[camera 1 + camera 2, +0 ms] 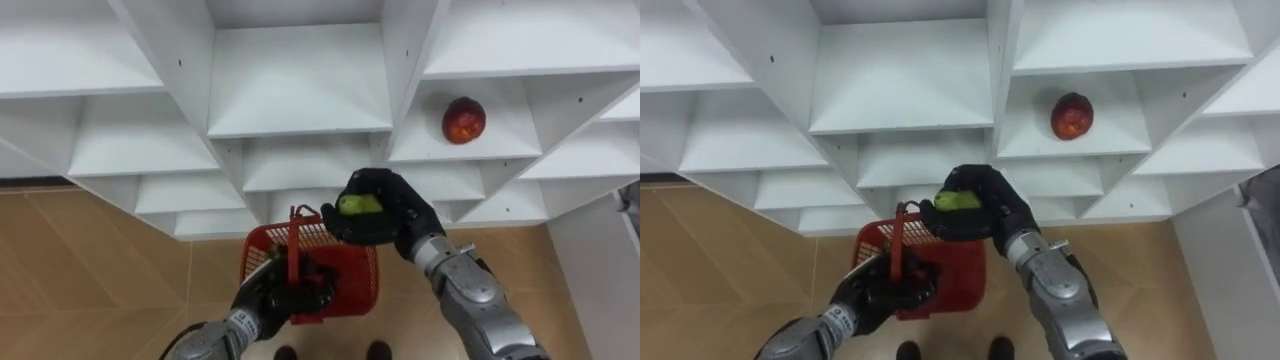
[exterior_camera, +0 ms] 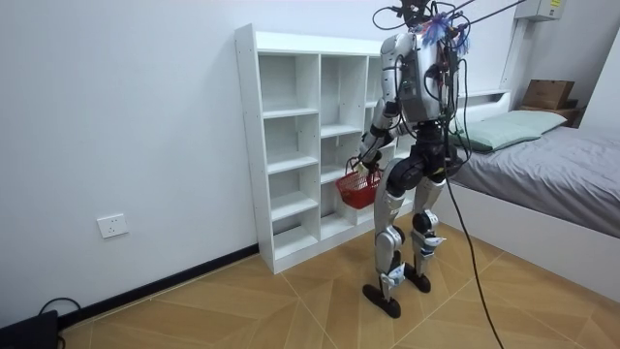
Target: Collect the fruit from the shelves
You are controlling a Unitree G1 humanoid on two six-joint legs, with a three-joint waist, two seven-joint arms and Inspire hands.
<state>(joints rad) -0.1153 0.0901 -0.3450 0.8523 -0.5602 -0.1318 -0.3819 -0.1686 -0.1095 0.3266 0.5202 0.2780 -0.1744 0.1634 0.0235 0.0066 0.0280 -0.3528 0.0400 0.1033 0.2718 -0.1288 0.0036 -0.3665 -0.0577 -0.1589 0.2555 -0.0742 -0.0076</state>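
Station: the robot stands upright on the wooden floor [image 2: 242, 310], facing the white closet [image 1: 300, 80] at close range.
Left hand: the left hand [image 1: 285, 298] is curled round the handle of the red basket [image 1: 350, 275] and carries it low before the body, at about the closet's middle height.
Right hand: the right hand [image 1: 395, 220] is closed about a green fruit [image 1: 360, 204], fingers and thumb wrapped round it, just above the basket's far rim.
Fruit outstanding: a red fruit [image 1: 463, 120] rests on a shelf right of the centre column, about midway between that compartment's side walls and well apart from both hands.
Basket contents: cannot tell; hand and handle cover the interior.
Handling, judged: the red fruit looks round and the green one elongated, both firm, light and smooth-skinned, so liable to roll on the shelf board and to bruise if dropped.
Hold advised: wrap the widest part from the front, thumb opposed, then lower it into the basket rather than release it from height.
Stage, judged: green fruit ready to deposit; red fruit not yet collected.
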